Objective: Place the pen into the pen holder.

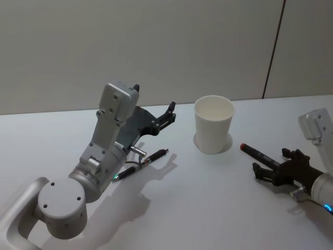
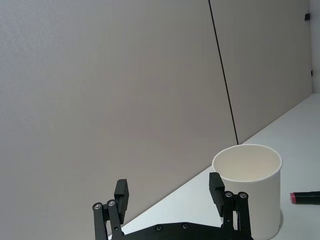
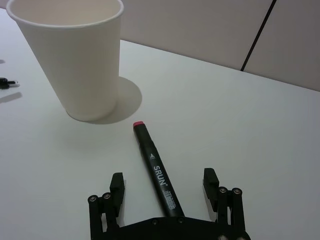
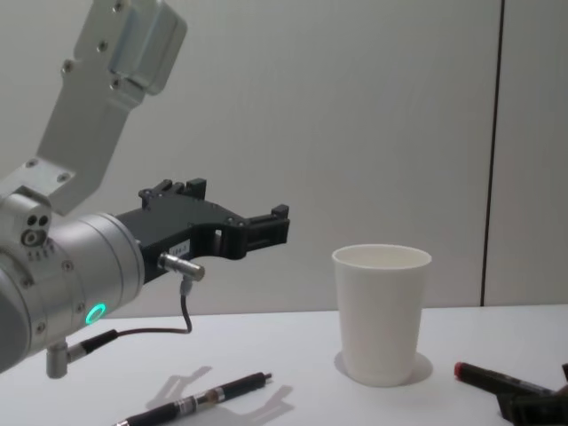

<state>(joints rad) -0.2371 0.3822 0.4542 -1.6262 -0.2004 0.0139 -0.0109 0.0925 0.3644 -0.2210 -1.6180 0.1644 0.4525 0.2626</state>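
Note:
The pen holder, a plain white paper cup, stands upright at mid table. To its right a black marker pen with a red end lies flat, red end toward the cup. My right gripper is low over the table and open, one finger on each side of the marker's rear half without gripping it. A slim dark pen lies left of the cup. Above it my left gripper hangs open and empty, pointing at the back wall.
The white table runs back to a plain grey wall. My left arm's elbow sits at the near left. The slim pen's tip shows at the edge of the right wrist view.

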